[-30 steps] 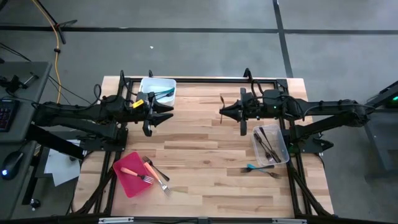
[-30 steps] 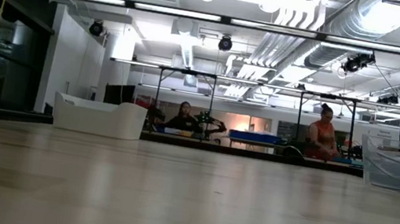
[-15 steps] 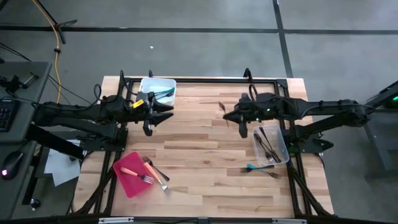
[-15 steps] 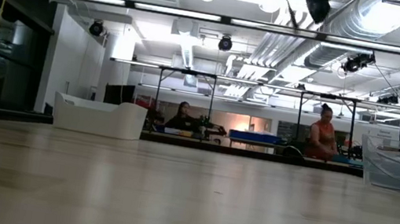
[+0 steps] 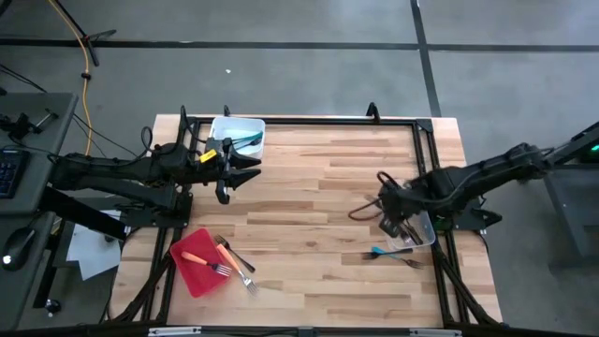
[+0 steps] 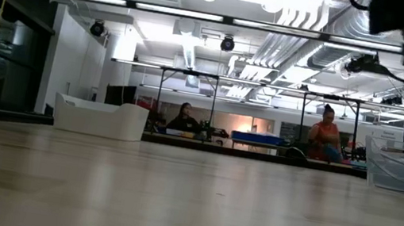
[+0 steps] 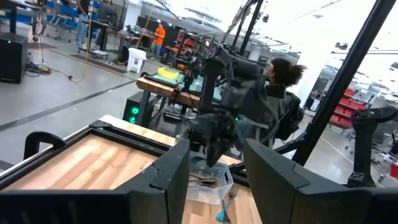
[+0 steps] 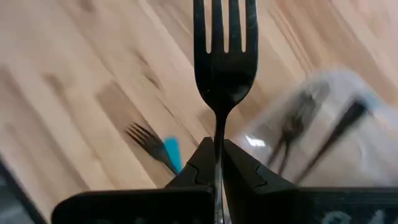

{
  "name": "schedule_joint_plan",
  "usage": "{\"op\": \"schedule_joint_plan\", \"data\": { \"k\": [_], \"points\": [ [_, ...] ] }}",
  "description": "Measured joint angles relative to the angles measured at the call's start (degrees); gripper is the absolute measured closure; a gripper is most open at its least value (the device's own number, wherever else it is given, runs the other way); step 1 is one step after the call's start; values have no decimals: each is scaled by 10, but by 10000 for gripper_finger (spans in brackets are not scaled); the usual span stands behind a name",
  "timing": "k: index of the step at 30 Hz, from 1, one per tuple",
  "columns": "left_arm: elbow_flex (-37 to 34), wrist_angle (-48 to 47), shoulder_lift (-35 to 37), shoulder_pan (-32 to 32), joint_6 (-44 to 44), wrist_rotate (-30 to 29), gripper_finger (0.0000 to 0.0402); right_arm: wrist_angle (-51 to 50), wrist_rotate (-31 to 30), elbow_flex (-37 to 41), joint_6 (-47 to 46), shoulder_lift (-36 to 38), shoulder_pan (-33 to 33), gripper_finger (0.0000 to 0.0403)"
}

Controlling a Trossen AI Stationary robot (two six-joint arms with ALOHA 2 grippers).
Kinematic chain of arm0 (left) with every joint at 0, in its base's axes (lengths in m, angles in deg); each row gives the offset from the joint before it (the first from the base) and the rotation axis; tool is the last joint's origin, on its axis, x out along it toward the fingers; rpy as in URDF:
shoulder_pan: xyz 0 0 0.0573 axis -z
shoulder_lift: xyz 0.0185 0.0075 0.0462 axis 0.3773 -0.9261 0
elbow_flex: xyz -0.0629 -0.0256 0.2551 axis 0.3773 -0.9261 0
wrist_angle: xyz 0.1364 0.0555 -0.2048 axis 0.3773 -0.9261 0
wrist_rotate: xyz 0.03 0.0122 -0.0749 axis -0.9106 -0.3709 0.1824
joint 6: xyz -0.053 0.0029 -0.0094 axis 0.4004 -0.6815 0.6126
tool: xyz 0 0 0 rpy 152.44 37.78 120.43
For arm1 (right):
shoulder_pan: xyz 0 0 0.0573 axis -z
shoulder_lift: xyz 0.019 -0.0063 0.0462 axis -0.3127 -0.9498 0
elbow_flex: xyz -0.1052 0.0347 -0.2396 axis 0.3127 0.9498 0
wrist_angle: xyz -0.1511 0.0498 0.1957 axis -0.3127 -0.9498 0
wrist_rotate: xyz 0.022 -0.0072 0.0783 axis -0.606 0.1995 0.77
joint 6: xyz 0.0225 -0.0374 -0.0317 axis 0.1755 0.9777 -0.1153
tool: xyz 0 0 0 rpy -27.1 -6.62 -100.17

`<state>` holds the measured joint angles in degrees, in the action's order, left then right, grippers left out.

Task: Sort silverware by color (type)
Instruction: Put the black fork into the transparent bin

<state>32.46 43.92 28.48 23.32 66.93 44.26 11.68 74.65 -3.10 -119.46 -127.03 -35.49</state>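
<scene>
Dark fork [image 8: 222, 59] pinched upright in right gripper [image 8: 217, 163] — handle hidden, clear tub [image 8: 323, 124] behind blurred

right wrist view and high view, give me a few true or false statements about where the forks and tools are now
1. The right tool is shut on a dark fork. True.
2. The dark fork is held with its tines pointing away from the tool. True.
3. The right tool hangs over the red tray. False: it is by the clear tub on the right side of the table.
4. The left tool holds an orange fork. False: it is open and holds nothing, waiting near the white tub.
5. A teal-handled fork lies on the table beside the clear tub. True.
</scene>
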Motion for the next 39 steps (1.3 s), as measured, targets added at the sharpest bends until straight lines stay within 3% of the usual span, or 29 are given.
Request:
{"op": "schedule_joint_plan", "data": {
  "k": [7,13,17,22,27,31,39],
  "points": [
    [0,0,0,0,0,0,262,-132,5,25,-193,7,-66,403],
    [0,0,0,0,0,-1,262,-160,9,25,-267,70,-75,403],
    [0,0,0,0,0,-1,262,-148,-10,52,-287,114,-75,403],
    [0,0,0,0,0,-1,262,-78,10,125,-288,149,-75,403],
    [0,0,0,0,0,-4,262,-85,-9,107,-278,142,-68,403],
    [0,0,0,0,0,-11,262,-81,42,123,-291,133,-48,403],
    [0,1,0,0,0,-11,262,-78,13,121,-319,76,-21,403]
  ]
}}
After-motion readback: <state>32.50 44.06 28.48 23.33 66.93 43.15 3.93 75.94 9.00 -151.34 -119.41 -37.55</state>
